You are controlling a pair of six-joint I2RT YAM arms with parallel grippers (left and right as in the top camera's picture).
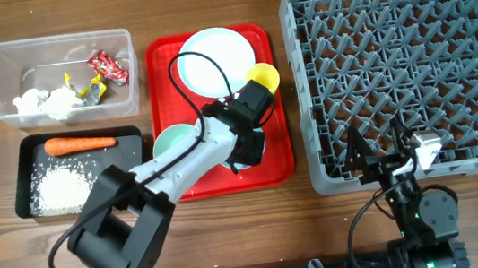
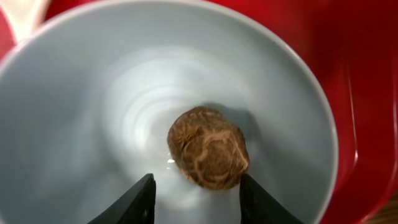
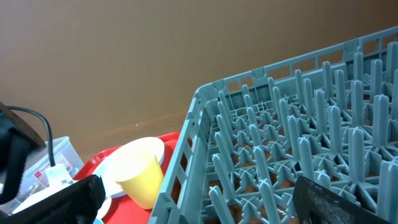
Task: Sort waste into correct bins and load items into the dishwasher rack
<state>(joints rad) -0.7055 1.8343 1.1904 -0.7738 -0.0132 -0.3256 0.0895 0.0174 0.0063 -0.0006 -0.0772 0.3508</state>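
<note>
My left jaws stand open and hold nothing; their two dark fingers (image 2: pixel 134 202) reach down into the light-blue bowl (image 2: pixel 74 124). The small brown round lump (image 2: pixel 208 155) lies on the bowl's floor, just beyond the fingertips and nearer the one at 3 o'clock. That bowl sits on the red tray (image 1: pixel 165 115) in the middle of the wooden surface (image 1: pixel 232 234), with the pale green bowl (image 1: pixel 172 142) at its 9 o'clock. The round light-blue plate (image 1: pixel 216 51) is at the tray's 12 o'clock, with the small yellow cup (image 1: pixel 262 78) at the plate's 4 o'clock.

The clear tub (image 1: pixel 57 42) at 10 o'clock holds crumpled white tissues (image 1: pixel 46 102) and the wrappers (image 1: pixel 108 66). The black tray (image 1: pixel 134 164) at 8 o'clock carries the orange carrot (image 1: pixel 80 144) and loose white rice (image 1: pixel 63 188).

My right jaws are spread wide and empty, over the 6 o'clock rim of the grey dishwasher rack (image 1: pixel 411 60).
</note>
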